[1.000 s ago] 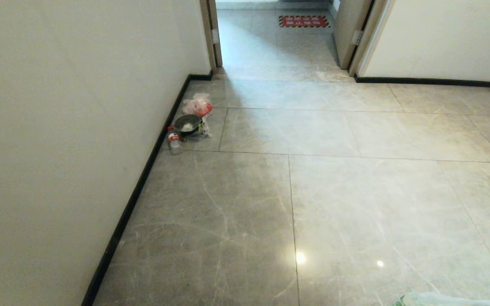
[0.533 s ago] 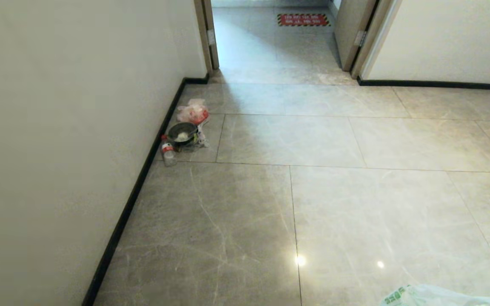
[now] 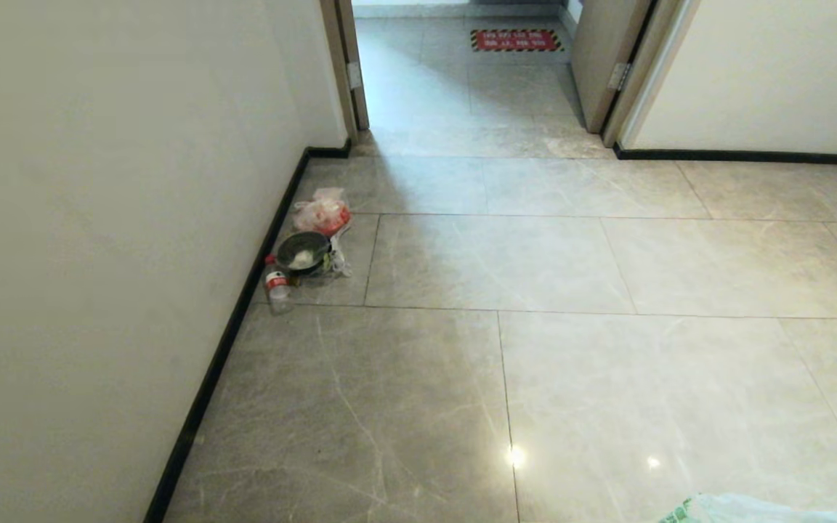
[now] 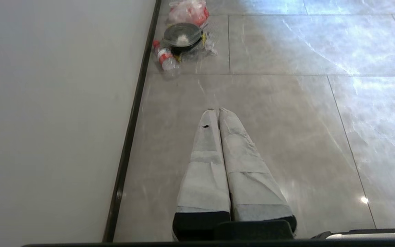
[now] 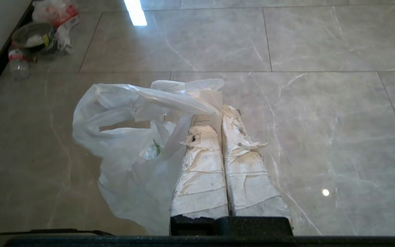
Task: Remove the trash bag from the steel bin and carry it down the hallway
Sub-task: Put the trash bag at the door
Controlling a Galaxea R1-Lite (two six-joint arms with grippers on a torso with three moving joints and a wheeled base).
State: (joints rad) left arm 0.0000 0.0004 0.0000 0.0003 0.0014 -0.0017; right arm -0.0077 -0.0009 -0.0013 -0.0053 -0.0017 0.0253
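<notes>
By the left wall (image 3: 99, 218) lie a bottle (image 3: 277, 285), a dark bowl (image 3: 303, 251) and a clear bag with red contents (image 3: 322, 213) on the hallway floor (image 3: 571, 378). The left tool (image 4: 217, 111) hangs over the tiles, fingers pressed together, empty. The right tool (image 5: 223, 109) pinches the trash bag (image 5: 129, 144), which hangs beside it above the floor. An open doorway (image 3: 462, 73) lies ahead.
</notes>
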